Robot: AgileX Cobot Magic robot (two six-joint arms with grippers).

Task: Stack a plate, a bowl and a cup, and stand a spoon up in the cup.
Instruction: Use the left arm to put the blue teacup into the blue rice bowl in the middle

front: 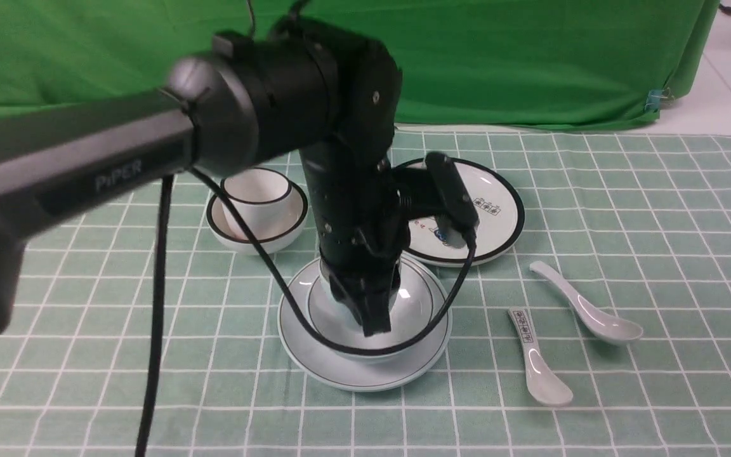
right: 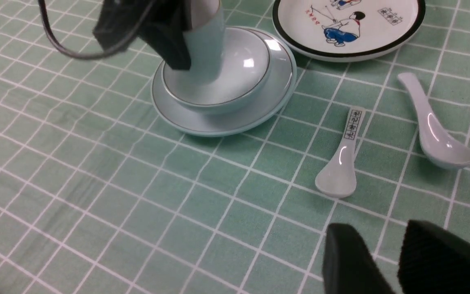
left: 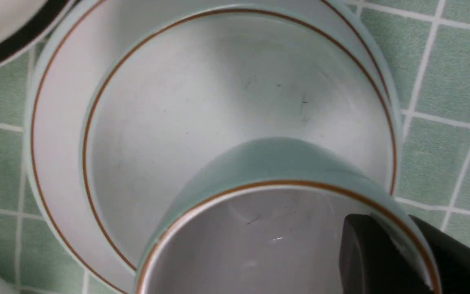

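The pale plate (front: 365, 374) lies in the middle of the cloth with the pale bowl (front: 419, 304) on it. My left gripper (front: 372, 320) reaches down into the bowl and is shut on the rim of the pale cup (right: 206, 45), one finger (left: 373, 253) inside and one outside. The cup (left: 267, 163) is upright inside the bowl (left: 218, 102); I cannot tell whether it rests on the bottom. The plain spoon (front: 587, 308) lies right of the stack and also shows in the right wrist view (right: 435, 130). My right gripper (right: 382, 261) hovers empty, jaws slightly apart, near the table's front right.
A spoon with printed marks (front: 537, 355) lies between the stack and the plain spoon. A black-rimmed cartoon plate (front: 499, 209) sits behind the stack. A black-rimmed bowl (front: 257, 231) holding a black-rimmed cup (front: 256, 190) stands at the back left. A green curtain hangs behind.
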